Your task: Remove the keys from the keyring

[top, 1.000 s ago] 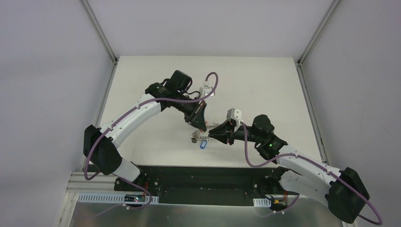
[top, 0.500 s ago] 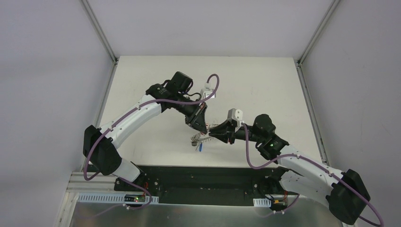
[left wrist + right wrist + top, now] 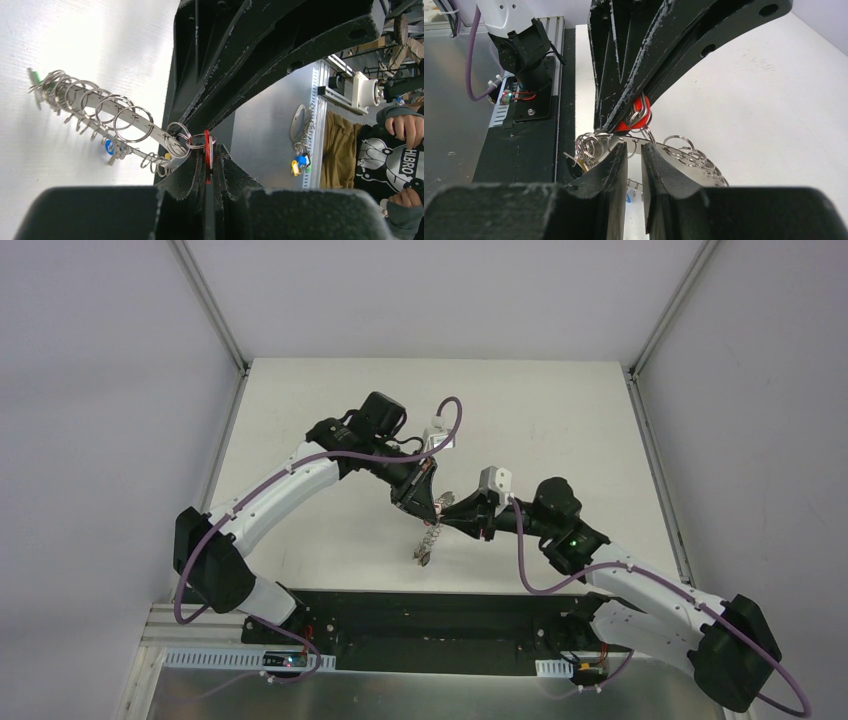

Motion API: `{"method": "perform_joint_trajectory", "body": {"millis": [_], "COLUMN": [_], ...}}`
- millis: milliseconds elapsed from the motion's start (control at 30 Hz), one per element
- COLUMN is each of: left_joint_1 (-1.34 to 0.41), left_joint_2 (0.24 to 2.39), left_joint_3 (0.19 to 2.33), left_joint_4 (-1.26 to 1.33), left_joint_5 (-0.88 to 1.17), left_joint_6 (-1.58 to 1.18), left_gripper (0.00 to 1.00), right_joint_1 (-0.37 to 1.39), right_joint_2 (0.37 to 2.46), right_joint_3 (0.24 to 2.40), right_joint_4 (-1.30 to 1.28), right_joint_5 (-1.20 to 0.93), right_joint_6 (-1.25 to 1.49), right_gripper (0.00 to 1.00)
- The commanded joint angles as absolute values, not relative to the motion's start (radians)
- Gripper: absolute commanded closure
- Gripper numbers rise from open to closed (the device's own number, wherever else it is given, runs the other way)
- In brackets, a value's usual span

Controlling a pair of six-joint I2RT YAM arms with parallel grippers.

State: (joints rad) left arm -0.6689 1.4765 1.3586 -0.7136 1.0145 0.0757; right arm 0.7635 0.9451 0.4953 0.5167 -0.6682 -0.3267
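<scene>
Since a second ago, the grippers are sitting closer together above the middle of the table (image 3: 560, 420), and the keyring (image 3: 430, 535), which was bunched up with a blue tag beside it, is now hanging stretched toward the near edge. The left gripper (image 3: 427, 504) is reaching in from the far left, its fingers pressed together on the red-tagged key (image 3: 642, 106) and pinching the tag edge-on. The right gripper (image 3: 456, 513) is coming in from the right, and its tips are meeting the left one's just above the ring. Its fingers are drawn nearly together, leaving only a thin slit, and they are holding nothing yet, with the coil just beyond their tips. In the left wrist view the ring's loops are fanning out away from the pinch, over the white tabletop. The keys (image 3: 424, 554) are dangling along its underside. A green tag (image 3: 35, 76) is showing at the coil's free end, and a blue tag (image 3: 108, 146) is hanging partway along it.
</scene>
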Motion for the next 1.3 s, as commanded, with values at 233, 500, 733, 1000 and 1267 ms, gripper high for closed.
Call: {"method": "perform_joint_trajectory", "body": {"millis": [233, 500, 733, 1000, 1267], "left_joint_1": [-0.683, -0.684, -0.684, -0.684, -0.684], "left_joint_2": [1.426, 1.424, 1.427, 1.418, 1.405], "left_joint_3": [1.362, 1.361, 1.361, 1.364, 1.365], "left_joint_4": [-0.687, -0.687, -0.687, -0.687, -0.687], "left_joint_5": [1.072, 1.075, 1.077, 1.059, 0.997], "left_joint_6": [0.098, 0.102, 0.101, 0.098, 0.092], "left_gripper": [1.0, 1.0, 1.0, 1.0, 1.0], "right_joint_1": [0.765, 0.765, 0.764, 0.763, 0.716], "right_joint_2": [0.902, 0.916, 0.925, 0.924, 0.862], "right_joint_3": [0.548, 0.571, 0.584, 0.581, 0.562], "right_joint_4": [0.487, 0.487, 0.491, 0.486, 0.469], "right_joint_5": [-0.622, -0.612, -0.676, -0.677, -0.659], "right_joint_6": [-0.396, -0.411, -0.409, -0.397, -0.288], "right_gripper": [0.77, 0.76, 0.77, 1.0, 1.0]}}
